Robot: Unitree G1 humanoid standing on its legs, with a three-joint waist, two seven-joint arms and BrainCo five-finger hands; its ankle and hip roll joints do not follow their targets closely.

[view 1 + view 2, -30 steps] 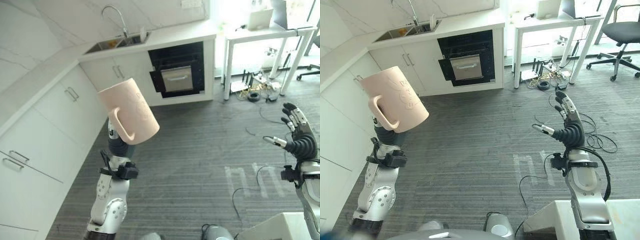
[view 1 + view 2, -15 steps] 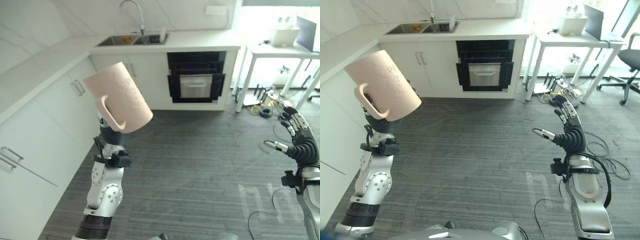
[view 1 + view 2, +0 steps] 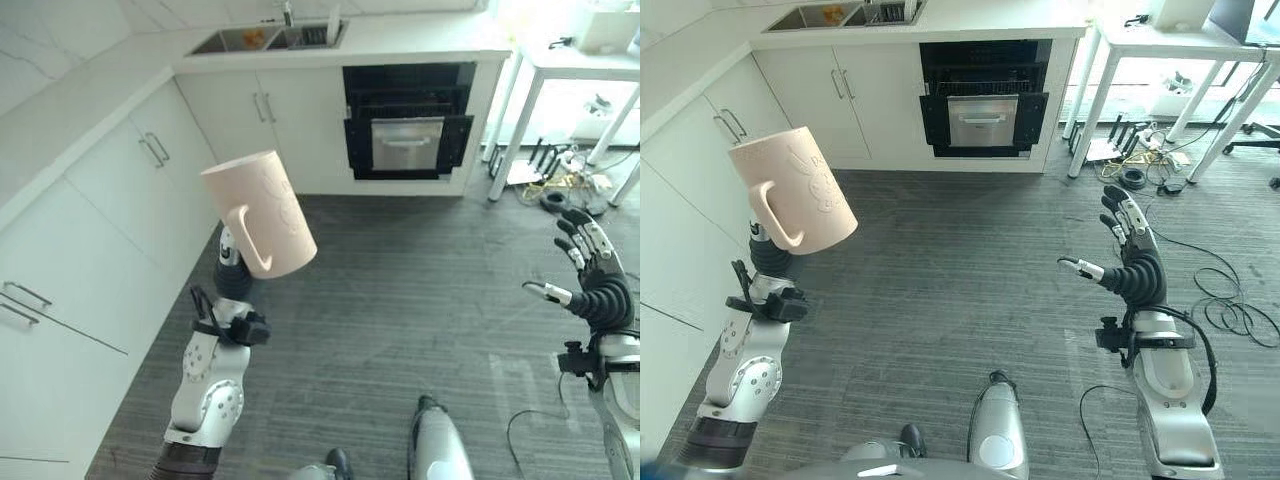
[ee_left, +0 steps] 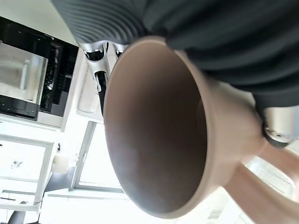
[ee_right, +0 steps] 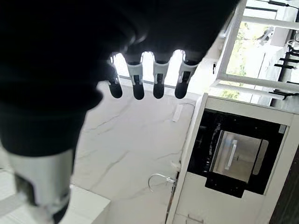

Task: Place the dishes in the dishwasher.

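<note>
The robot is standing mid-carry: 1 dish, a pale pink ceramic mug with a loop handle (image 3: 260, 214), is riding high on the left hand (image 4: 224, 42), whose dark ribbed cover is lying against the mug's wall; how its fingers are lying I cannot tell. The right hand (image 3: 1127, 262) is hanging empty, fingers straight and spread. The black built-in dishwasher (image 3: 984, 101) under the white countertop (image 3: 970, 18) is sitting well apart, across the grey striped floor (image 3: 960, 290). Next, probably, closing that distance.
</note>
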